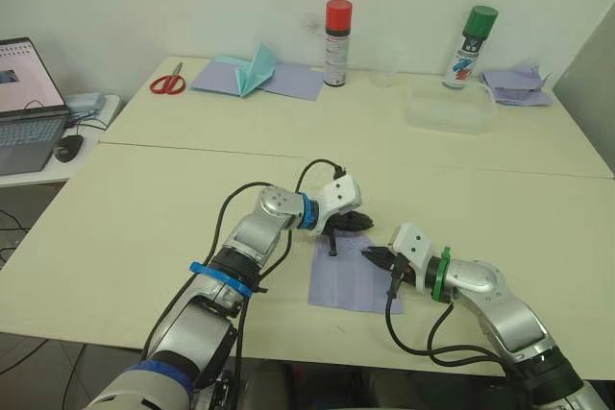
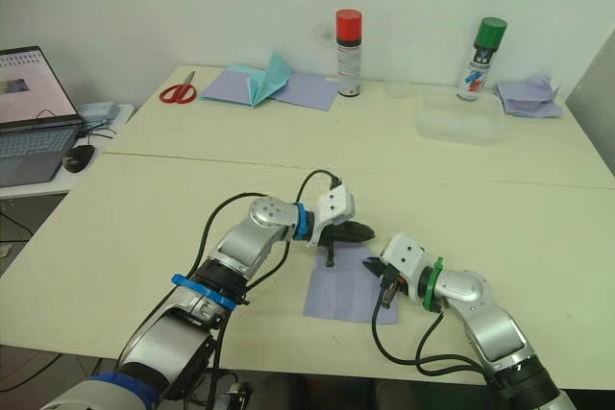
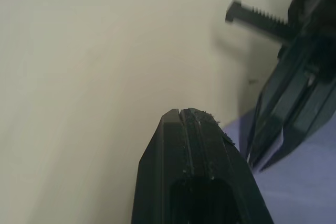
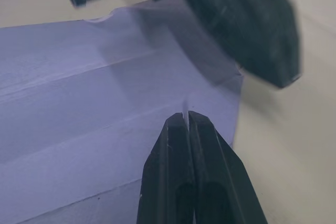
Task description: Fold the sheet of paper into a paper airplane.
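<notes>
The sheet of paper (image 1: 346, 285) is lavender with crease lines and lies flat near the table's front edge. My left gripper (image 1: 363, 223) is shut, its tips at the sheet's far corner; the left wrist view shows nothing between the fingertips (image 3: 181, 116), with the paper's edge (image 3: 299, 182) just beside them. My right gripper (image 1: 372, 255) is also shut and points left over the sheet's right side. In the right wrist view its tips (image 4: 187, 116) sit low over the creased paper (image 4: 79, 103), and the left gripper (image 4: 236, 24) is above the corner beyond. No paper airplane of lavender paper is in view.
At the table's back stand a teal paper plane (image 1: 255, 69) on lavender sheets, red scissors (image 1: 167, 83), a red-capped spray can (image 1: 337, 42), a green-capped can (image 1: 471, 45), a clear tub (image 1: 447, 108) and crumpled lavender paper (image 1: 519, 84). A laptop (image 1: 24, 108) sits far left.
</notes>
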